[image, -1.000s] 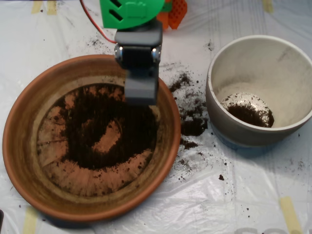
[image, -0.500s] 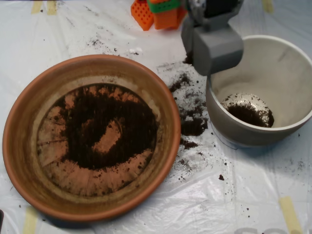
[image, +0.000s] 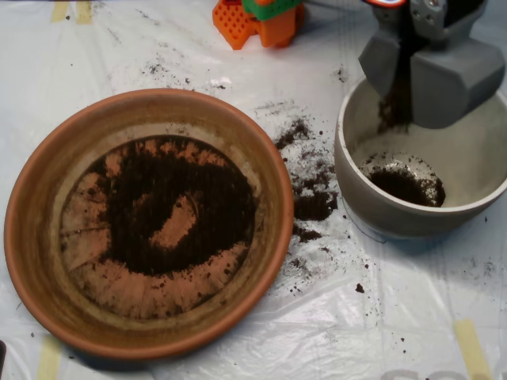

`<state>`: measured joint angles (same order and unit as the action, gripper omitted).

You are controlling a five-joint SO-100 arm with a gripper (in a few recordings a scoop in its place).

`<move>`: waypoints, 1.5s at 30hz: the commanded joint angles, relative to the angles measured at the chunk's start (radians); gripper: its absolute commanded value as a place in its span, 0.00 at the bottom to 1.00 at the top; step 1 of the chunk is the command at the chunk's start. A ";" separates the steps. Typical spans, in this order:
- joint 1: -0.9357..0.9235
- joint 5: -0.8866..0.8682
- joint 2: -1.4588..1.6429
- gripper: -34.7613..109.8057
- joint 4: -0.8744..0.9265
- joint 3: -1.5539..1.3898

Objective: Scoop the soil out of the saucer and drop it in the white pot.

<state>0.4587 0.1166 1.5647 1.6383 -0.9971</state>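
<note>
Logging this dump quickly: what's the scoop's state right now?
Scoop: open over the white pot, its two halves parted, soil falling out between them.

The saucer (image: 47, 237) lies left, the white pot (image: 372, 207) right, spilled crumbs (image: 313, 202) between them. Soil (image: 170, 210) lies in the saucer. The scoop (image: 404, 103) hangs above the pot.
</note>
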 commanded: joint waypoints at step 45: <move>-0.635 -0.218 0.144 0.52 -0.025 -0.043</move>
<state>-0.0537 -0.0752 1.6061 1.6490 -0.9956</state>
